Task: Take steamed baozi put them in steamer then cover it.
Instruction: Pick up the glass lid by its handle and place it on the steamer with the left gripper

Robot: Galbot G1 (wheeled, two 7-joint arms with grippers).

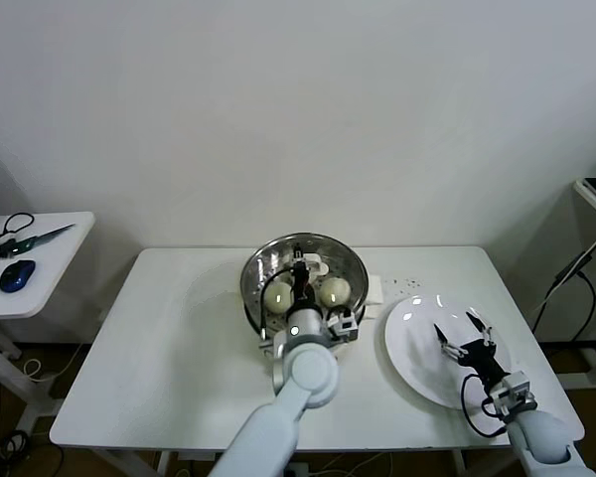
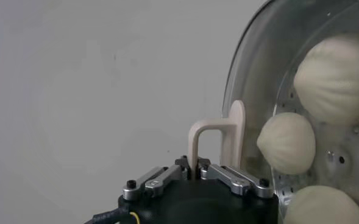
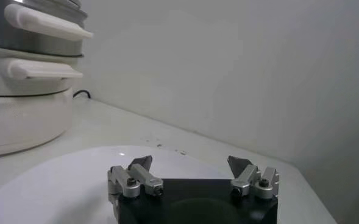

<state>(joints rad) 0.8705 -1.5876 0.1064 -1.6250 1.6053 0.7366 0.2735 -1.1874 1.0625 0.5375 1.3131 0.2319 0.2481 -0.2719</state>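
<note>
The left pincer pinches the cover's cream handle above the steamer, baozi showing through the glass. At four o'clock from the steamer, the right pincer hangs spread over the white plate on the table.

Left gripper over steamer with baozi

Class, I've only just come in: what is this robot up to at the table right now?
The left gripper is shut on the cream handle of the cover, holding the glass lid over the steamer, where the steamed baozi sit on the perforated tray. Whether the lid is fully seated is unclear. The right gripper hovers open over the white plate, which has no buns left on it, at the table 's right side.
</note>
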